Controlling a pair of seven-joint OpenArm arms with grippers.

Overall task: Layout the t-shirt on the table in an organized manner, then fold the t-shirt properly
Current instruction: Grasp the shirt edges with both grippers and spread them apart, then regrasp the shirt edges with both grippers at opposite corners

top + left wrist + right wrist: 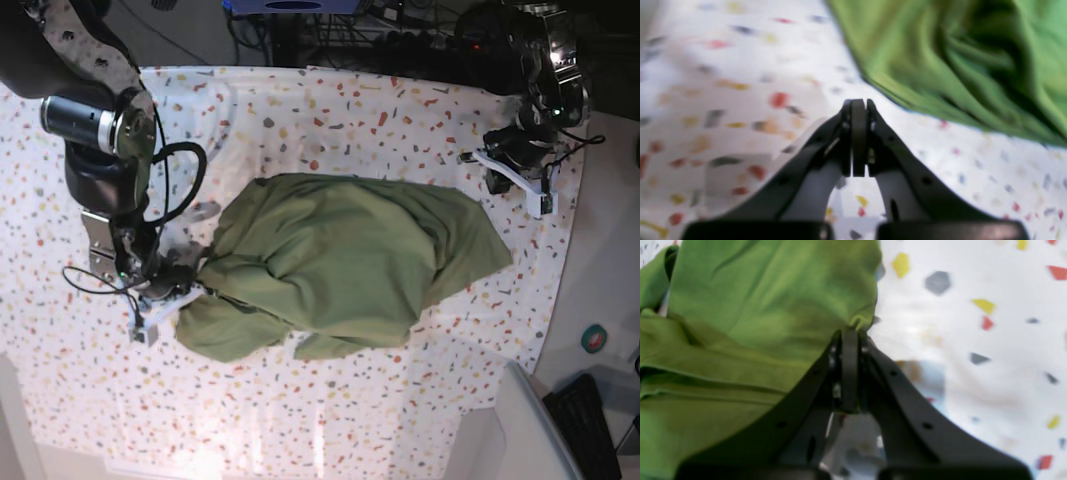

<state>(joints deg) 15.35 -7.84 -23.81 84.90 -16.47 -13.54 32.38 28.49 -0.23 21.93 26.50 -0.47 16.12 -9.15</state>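
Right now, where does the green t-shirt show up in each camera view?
Left wrist: the t-shirt fills the upper right, apart from the shut left gripper.
Right wrist: it covers the left half, its edge pinched in the right gripper.
Base: a crumpled heap at centre.
Shared landmark: the speckled table under it.

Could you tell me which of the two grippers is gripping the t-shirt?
The right gripper: its fingers pinch the t-shirt's edge; the left gripper is shut over bare table.
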